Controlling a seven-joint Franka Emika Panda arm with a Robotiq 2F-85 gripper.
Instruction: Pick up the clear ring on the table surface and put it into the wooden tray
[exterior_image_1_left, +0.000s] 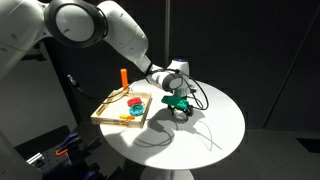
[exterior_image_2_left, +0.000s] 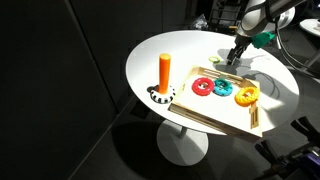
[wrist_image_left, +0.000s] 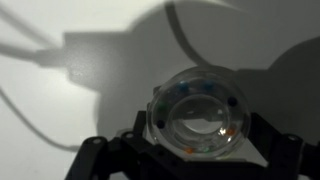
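The clear ring (wrist_image_left: 197, 112) fills the middle of the wrist view, a transparent ring with small coloured dots inside. My gripper (wrist_image_left: 197, 145) has its dark fingers on both sides of the ring and is open. In both exterior views the gripper (exterior_image_1_left: 180, 108) (exterior_image_2_left: 233, 57) hangs low over the white table surface (exterior_image_1_left: 215, 130) (exterior_image_2_left: 180, 45), to the right of the wooden tray (exterior_image_1_left: 104, 113) (exterior_image_2_left: 215, 122) in the first and just beyond its far edge in the second. The ring itself is faintly visible in the first exterior view.
The tray holds a red ring (exterior_image_2_left: 203, 87), a blue ring (exterior_image_2_left: 223, 89) and a yellow ring (exterior_image_2_left: 246, 95). An orange upright peg (exterior_image_2_left: 165, 70) (exterior_image_1_left: 122, 76) stands on a base at the tray's corner. Cables trail behind the gripper.
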